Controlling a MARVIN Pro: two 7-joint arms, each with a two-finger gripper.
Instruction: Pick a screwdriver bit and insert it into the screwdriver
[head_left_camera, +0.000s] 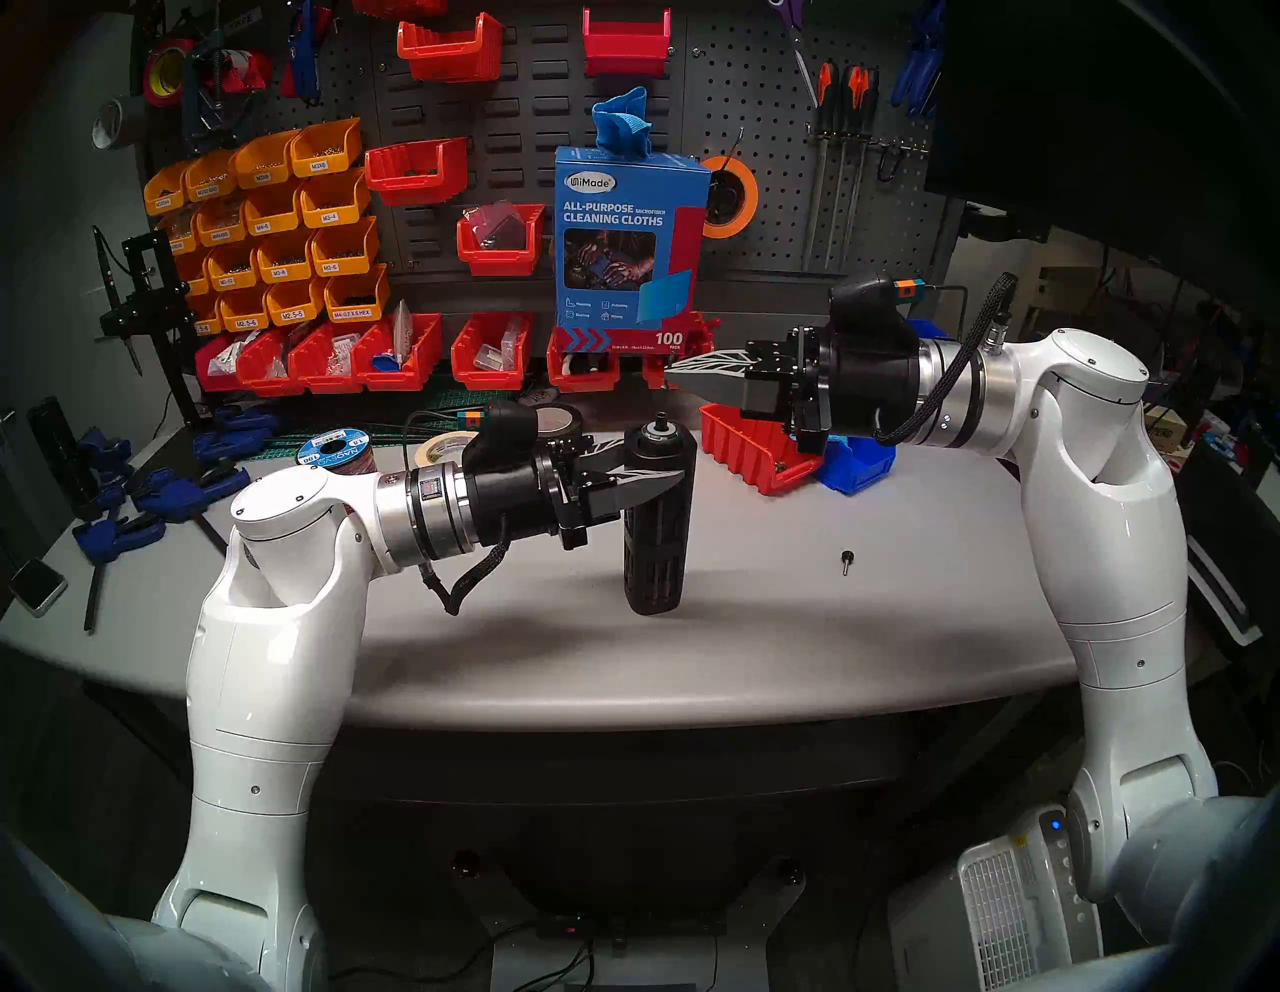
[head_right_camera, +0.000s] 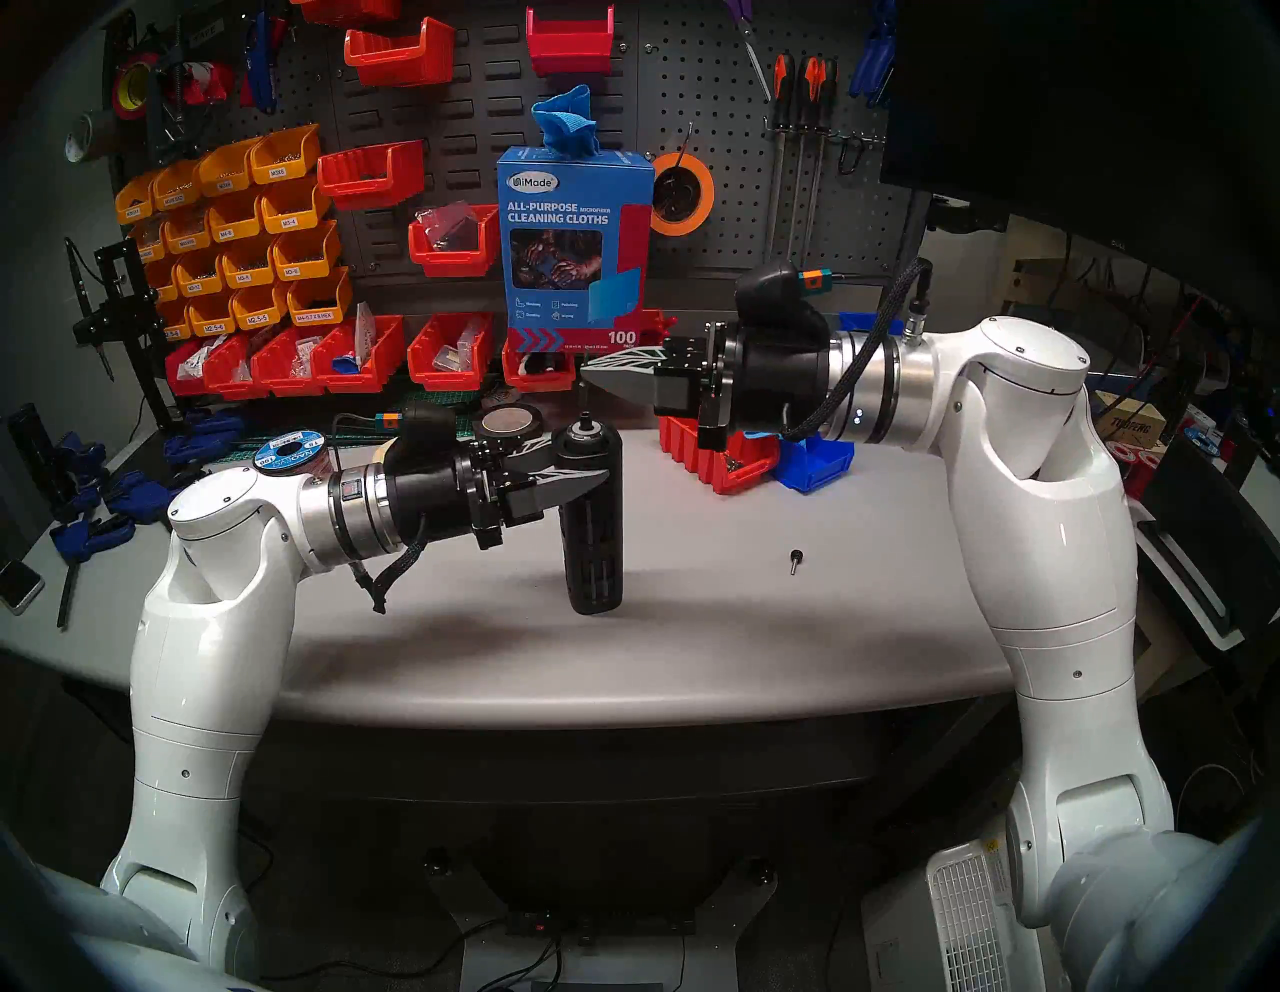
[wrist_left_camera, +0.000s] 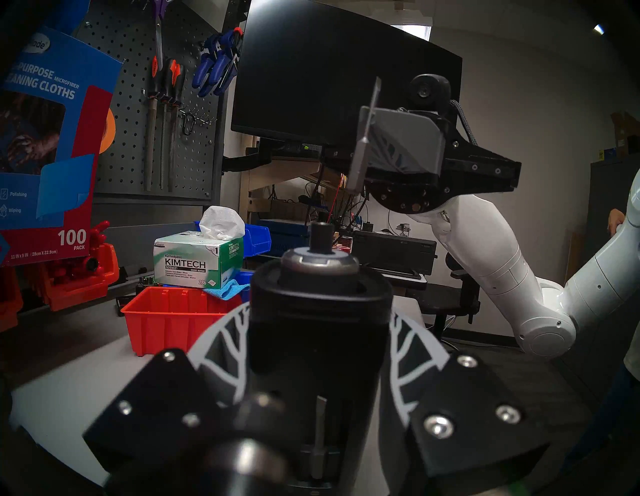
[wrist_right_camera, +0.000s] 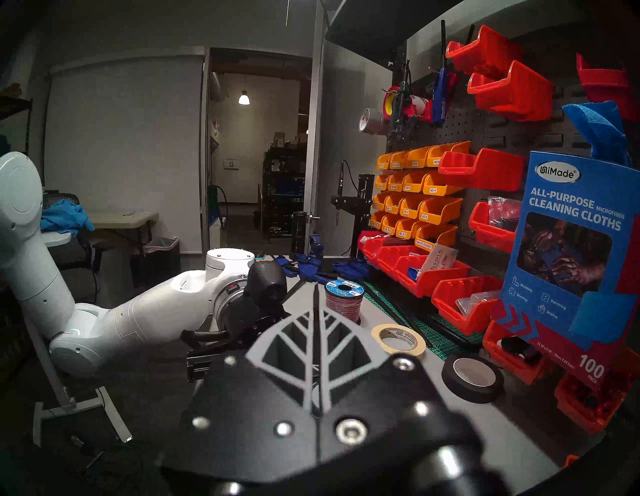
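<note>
The screwdriver (head_left_camera: 654, 547) (head_right_camera: 593, 554), a thick black slotted cylinder, stands upright on the grey table (head_left_camera: 762, 623). My left gripper (head_left_camera: 658, 463) (head_right_camera: 582, 458) (wrist_left_camera: 318, 346) is shut on its upper body, one finger on each side. Its silver-ringed socket (wrist_left_camera: 320, 239) points up with nothing in it. My right gripper (head_left_camera: 670, 375) (head_right_camera: 585, 374) (wrist_left_camera: 367, 119) (wrist_right_camera: 317, 311) is shut on the screwdriver bit (wrist_left_camera: 361, 156) (head_right_camera: 584, 396), a thin metal rod pinched at the fingertips. The bit hangs slightly tilted, its lower end a short gap above the socket.
A small black round-headed pin (head_left_camera: 846, 558) lies on the table to the right. A red bin (head_left_camera: 744, 450) and a blue bin (head_left_camera: 859, 467) sit under my right wrist. Tape rolls (head_left_camera: 557, 415), a wire spool (head_left_camera: 336, 452), a wipes box (wrist_left_camera: 197, 261) and a cloth box (head_left_camera: 623, 242) stand behind.
</note>
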